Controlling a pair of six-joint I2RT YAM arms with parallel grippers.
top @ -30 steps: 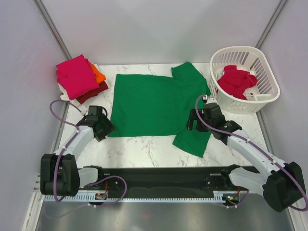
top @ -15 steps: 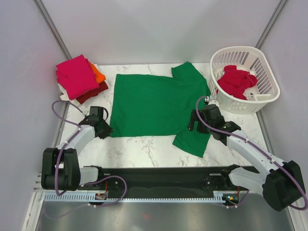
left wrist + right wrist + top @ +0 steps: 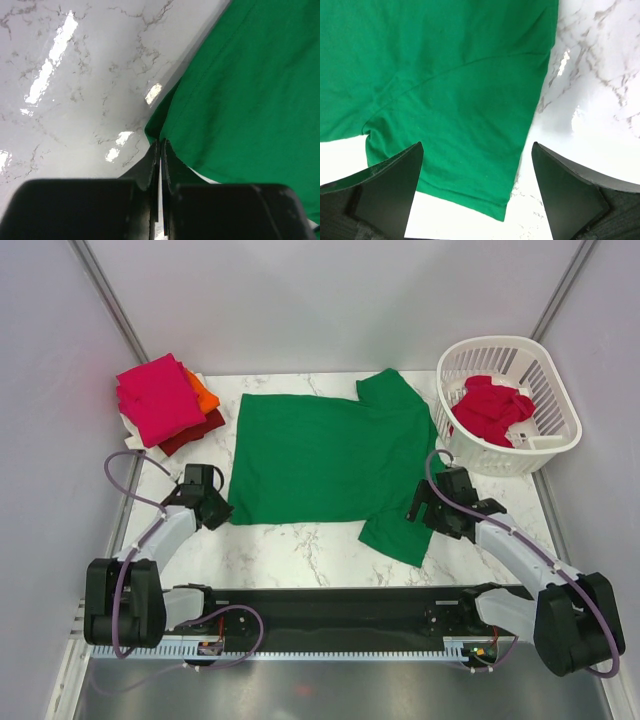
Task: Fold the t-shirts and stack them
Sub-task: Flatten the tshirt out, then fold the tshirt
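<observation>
The left gripper (image 3: 161, 150) is clenching its jaws on the near left corner of the green shirt (image 3: 320, 455), the hem seam running straight into the thin slit between the two fingers, while bare marble table (image 3: 75, 75) is showing ahead and to the left of the tips and the shirt's body is spreading out ahead and to the right of them. The right gripper (image 3: 477, 147) is hovering with its jaws released and spread wide, grasping nothing; the shirt's short sleeve is lying flat on the table under the gap, its hem reaching in between the two fingers and its outer edge sitting nearer the right finger. Well beyond the left jaws a pink shirt (image 3: 155, 395) is resting on top of an orange shirt (image 3: 203, 395) and a dark red shirt (image 3: 197, 430) in a folded pile, and beyond the right jaws a red shirt (image 3: 490, 410) is lying crumpled inside a white basket (image 3: 562, 392)
</observation>
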